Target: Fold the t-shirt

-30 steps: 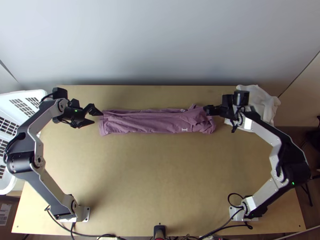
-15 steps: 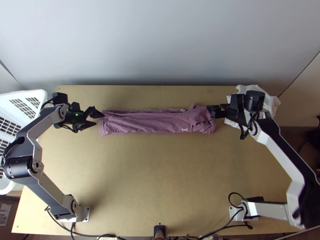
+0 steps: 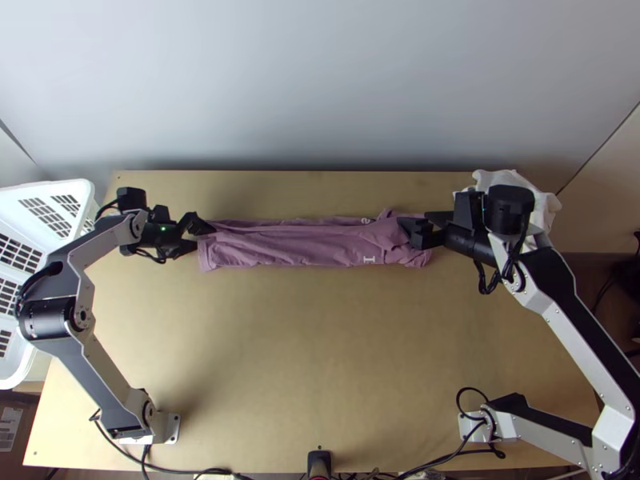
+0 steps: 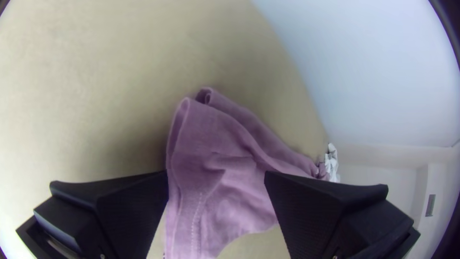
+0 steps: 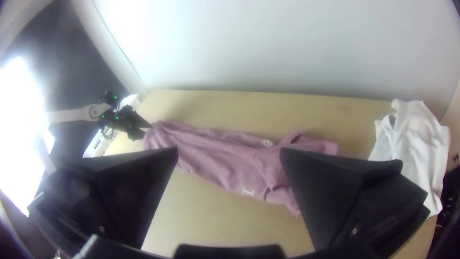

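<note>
Read your top view as a clock face centred on the light wooden surface (image 3: 304,360), with twelve at the far edge. Your mauve t-shirt (image 3: 304,244) lies toward twelve o'clock, folded into a long, narrow strip running from nine to three. Creases run along its length, and its three o'clock end is rumpled, with loose layers overlapping there. Pale print shows near that end.

Your left gripper (image 3: 206,238) is at ten o'clock, at the strip's nine o'clock end. In its wrist view, the left gripper (image 4: 216,175) has its fingers spread wide, with the shirt's layered, stitched end showing between them; you can't tell whether they touch the cloth.

Your right gripper (image 3: 406,232) is between one and two o'clock, over the rumpled end. Its wrist view shows the right gripper (image 5: 229,149) spread wide too, pinching nothing, the shirt lying beyond the fingers.

At two o'clock you have a crumpled white cloth (image 3: 546,204), partly behind the right arm. A white slotted basket (image 3: 84,192) stands between nine and ten, beside the surface.
</note>
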You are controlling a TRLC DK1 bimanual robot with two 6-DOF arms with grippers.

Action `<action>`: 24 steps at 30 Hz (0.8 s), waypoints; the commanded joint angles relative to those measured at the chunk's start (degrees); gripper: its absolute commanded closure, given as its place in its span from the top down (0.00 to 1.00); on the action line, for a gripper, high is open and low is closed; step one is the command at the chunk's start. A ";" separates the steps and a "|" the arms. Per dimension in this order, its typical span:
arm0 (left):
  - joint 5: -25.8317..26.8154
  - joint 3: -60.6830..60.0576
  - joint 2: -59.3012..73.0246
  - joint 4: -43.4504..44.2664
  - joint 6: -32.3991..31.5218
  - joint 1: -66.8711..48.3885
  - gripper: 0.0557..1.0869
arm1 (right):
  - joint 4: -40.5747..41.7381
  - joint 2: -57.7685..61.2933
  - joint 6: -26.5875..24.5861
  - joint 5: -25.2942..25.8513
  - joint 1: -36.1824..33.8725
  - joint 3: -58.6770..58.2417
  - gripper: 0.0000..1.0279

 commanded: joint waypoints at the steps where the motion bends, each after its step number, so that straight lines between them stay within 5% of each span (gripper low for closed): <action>1: 3.83 1.32 1.26 0.63 -2.71 -1.63 0.89 | -1.09 -1.17 1.44 0.08 1.80 -1.41 0.96; 5: 6.46 1.06 1.17 1.16 -3.67 -3.48 0.69 | -1.09 -1.26 1.62 0.08 1.88 -2.82 0.96; 6: 6.64 0.88 1.17 1.24 -3.67 -3.83 0.54 | -1.09 -1.26 1.71 0.08 1.88 -2.99 0.96; 7: 6.64 0.53 0.82 1.24 -3.67 -4.00 0.22 | -1.09 -1.35 1.71 0.08 1.88 -3.08 0.96; 8: 6.64 0.44 0.47 1.24 -3.50 -4.18 0.05 | -1.09 -1.44 2.06 0.08 1.97 -3.17 0.96; 24: 4.18 -0.52 -11.13 -5.96 2.04 1.71 0.03 | 1.46 -2.93 4.08 0.17 1.97 -7.92 0.96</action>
